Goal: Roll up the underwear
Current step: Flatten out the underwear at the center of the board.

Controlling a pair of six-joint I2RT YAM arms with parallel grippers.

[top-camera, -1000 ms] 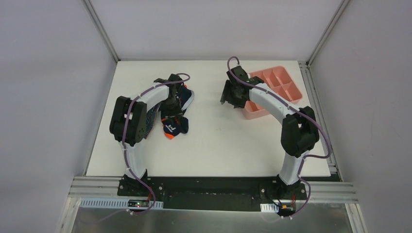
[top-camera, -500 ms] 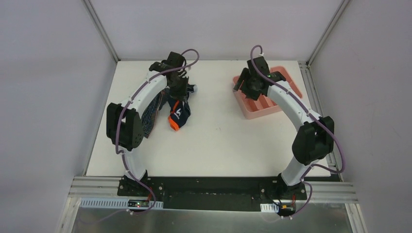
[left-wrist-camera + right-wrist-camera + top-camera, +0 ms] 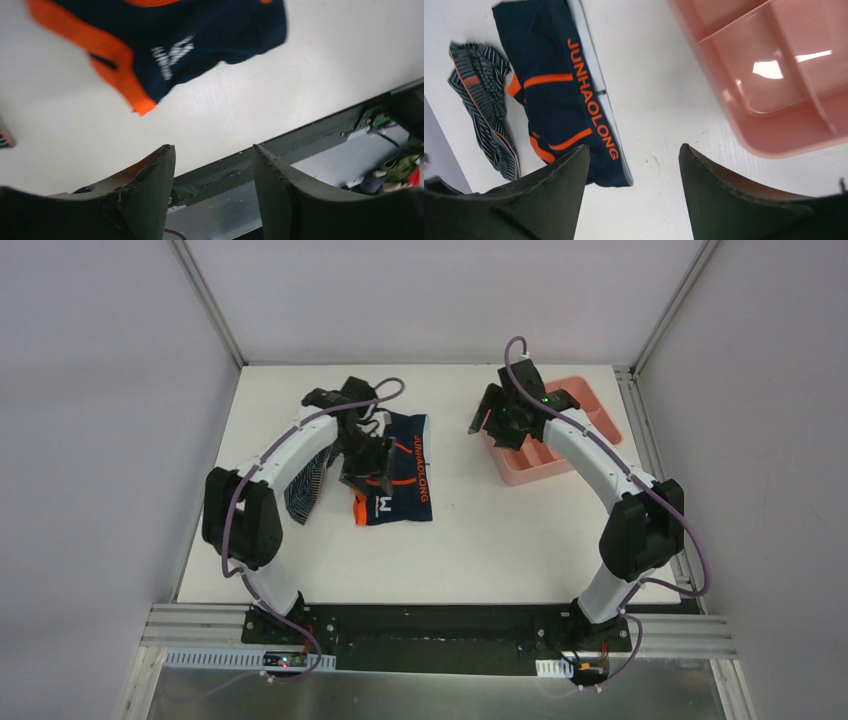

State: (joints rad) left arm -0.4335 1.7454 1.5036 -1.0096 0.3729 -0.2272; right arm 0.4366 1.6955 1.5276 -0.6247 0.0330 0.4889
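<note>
The navy underwear (image 3: 400, 475) with orange trim and lettering lies spread flat on the white table, left of centre. It also shows in the left wrist view (image 3: 165, 40) and the right wrist view (image 3: 569, 100). My left gripper (image 3: 367, 472) hovers over its left edge, open and empty (image 3: 212, 147). The striped underwear (image 3: 305, 480) lies crumpled just left of it, partly under my left arm, and the right wrist view shows it too (image 3: 484, 100). My right gripper (image 3: 488, 425) is open and empty (image 3: 634, 147) over bare table at the pink tray's left side.
The pink compartment tray (image 3: 585, 390) sits at the back right, partly under my right arm; its compartments (image 3: 774, 75) look empty. The table's near edge and the metal rail (image 3: 300, 140) lie just beyond the left fingers.
My left gripper, which held the navy underwear up bunched, has opened and let it go; it now lies spread flat. The left arm has pulled nearer. The right arm also moved in the last half second.
</note>
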